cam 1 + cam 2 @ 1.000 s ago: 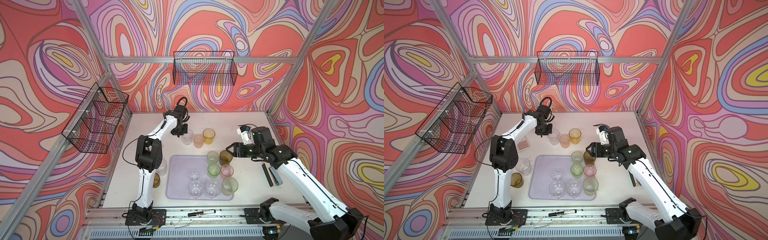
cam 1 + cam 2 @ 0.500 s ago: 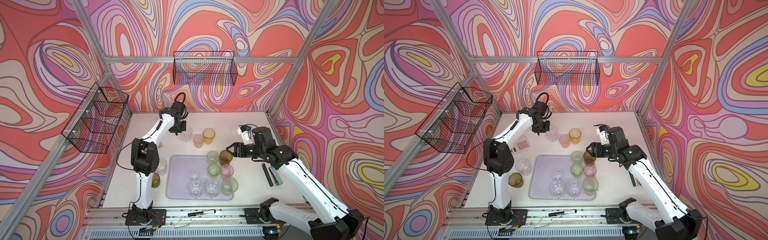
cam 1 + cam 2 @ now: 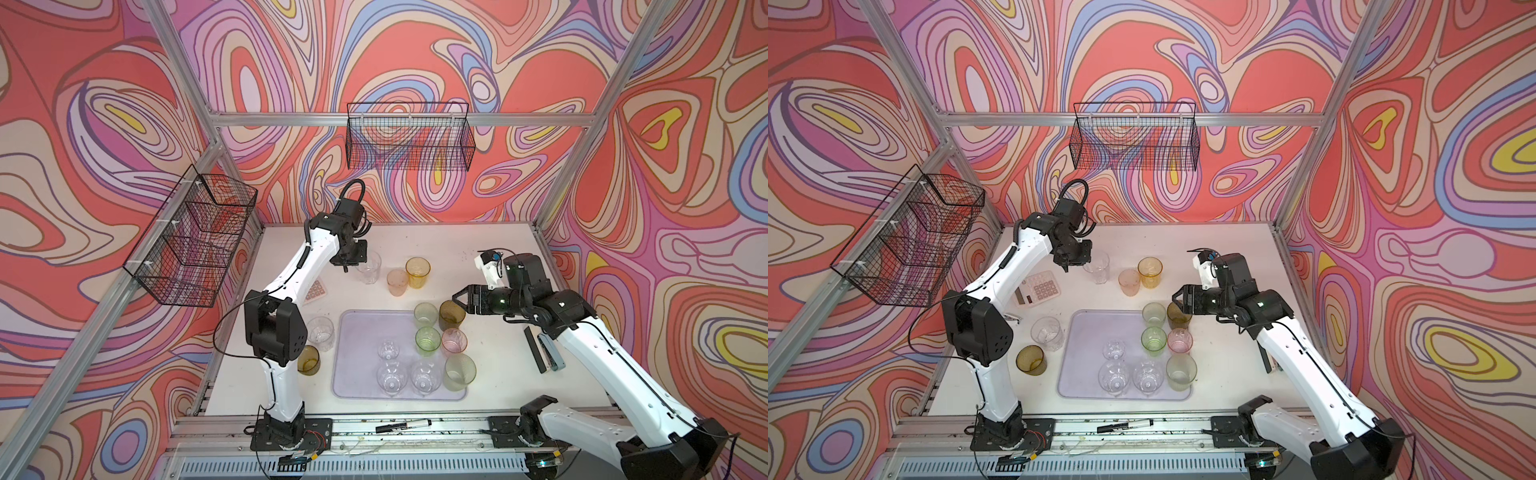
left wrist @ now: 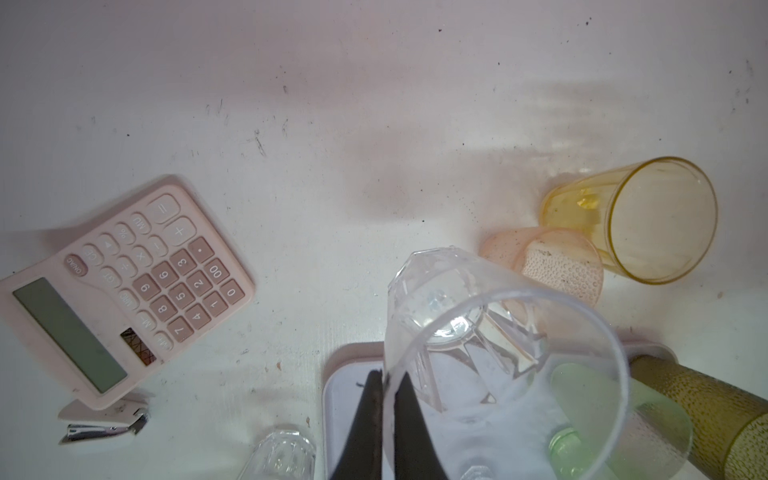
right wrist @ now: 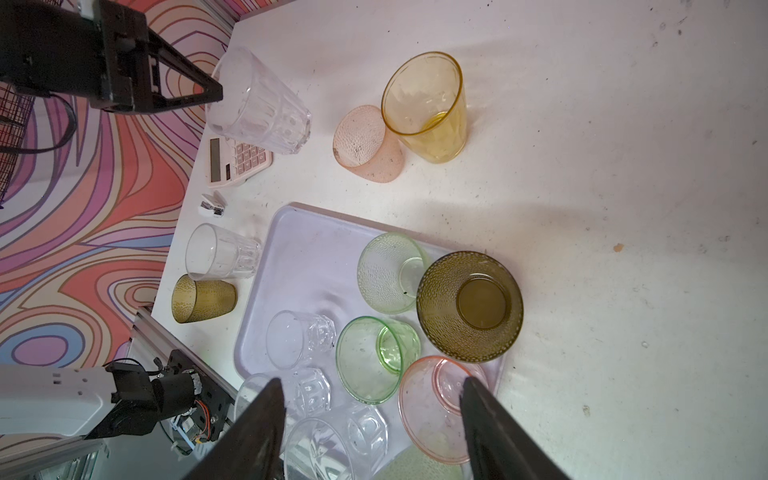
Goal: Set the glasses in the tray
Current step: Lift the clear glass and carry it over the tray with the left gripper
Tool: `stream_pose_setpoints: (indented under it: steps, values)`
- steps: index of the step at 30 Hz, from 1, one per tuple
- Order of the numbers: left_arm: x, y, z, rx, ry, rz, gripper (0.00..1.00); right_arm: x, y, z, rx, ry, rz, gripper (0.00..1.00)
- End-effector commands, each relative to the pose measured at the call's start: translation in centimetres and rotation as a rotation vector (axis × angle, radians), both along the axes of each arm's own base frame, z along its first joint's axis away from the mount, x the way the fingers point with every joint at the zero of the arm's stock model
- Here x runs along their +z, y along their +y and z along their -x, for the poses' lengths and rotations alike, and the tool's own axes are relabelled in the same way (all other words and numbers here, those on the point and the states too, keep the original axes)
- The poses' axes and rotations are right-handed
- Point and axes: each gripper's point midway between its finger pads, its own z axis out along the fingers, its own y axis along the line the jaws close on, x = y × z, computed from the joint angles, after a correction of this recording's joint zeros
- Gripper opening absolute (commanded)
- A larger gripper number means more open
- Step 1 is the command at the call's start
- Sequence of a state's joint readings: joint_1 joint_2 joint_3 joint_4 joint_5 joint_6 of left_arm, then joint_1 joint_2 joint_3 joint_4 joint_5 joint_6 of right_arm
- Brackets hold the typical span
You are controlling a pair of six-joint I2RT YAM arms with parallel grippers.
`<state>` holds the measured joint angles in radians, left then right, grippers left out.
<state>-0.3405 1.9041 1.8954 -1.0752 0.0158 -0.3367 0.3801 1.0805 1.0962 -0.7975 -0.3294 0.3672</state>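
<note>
With our left gripper (image 4: 384,380) pinching the rim of the clear glass (image 4: 457,316) beyond the far edge of the tray (image 3: 357,332) and the right gripper (image 5: 372,380) gaping empty, we should carry it upright onto bare tray floor.

Swirling red, pink and lilac walls (image 3: 415,62) enclosed a scuffed white table (image 3: 457,249), framed by aluminium rails (image 3: 291,119), with two black wire baskets (image 3: 409,141) hanging above.

In a top view my left arm (image 3: 297,266) hides most of the calculator (image 3: 316,289). In the left wrist view the clear glass (image 4: 457,316) and the tray (image 4: 338,374) are cut off at the picture's edge.
</note>
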Motion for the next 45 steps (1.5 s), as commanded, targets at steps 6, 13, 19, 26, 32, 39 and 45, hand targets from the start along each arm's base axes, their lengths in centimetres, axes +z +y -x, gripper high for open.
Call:
stream_pose_setpoints:
  steps: [6,13,19,26,32,39,45]
  values:
    - [1.2,1.1,3.6,-0.037,0.036,-0.01,0.0,0.8,-0.1,-0.5,-0.005,-0.041,-0.003,0.7]
    - [1.1,1.2,5.8,-0.053,0.063,0.011,0.0,0.7,-0.1,-0.4,-0.009,-0.04,-0.005,0.7]
    - [0.3,0.8,7.2,-0.075,0.084,0.005,0.0,0.4,-0.2,-0.3,-0.012,-0.035,-0.005,0.7]
    - [-0.6,-0.6,8.5,-0.102,0.094,0.014,0.0,0.4,-0.3,-0.1,-0.015,-0.034,-0.004,0.7]
    - [-1.1,-2.3,9.4,-0.132,0.1,0.011,0.0,0.4,-0.4,0.0,-0.019,-0.034,-0.006,0.69]
    - [-2.4,-4.4,10.2,-0.161,0.117,0.028,0.0,0.3,-0.4,-0.1,-0.018,-0.033,-0.004,0.7]
    - [-3.2,-5.8,10.7,-0.184,0.13,0.035,0.0,0.2,-0.3,0.0,-0.018,-0.028,-0.005,0.7]
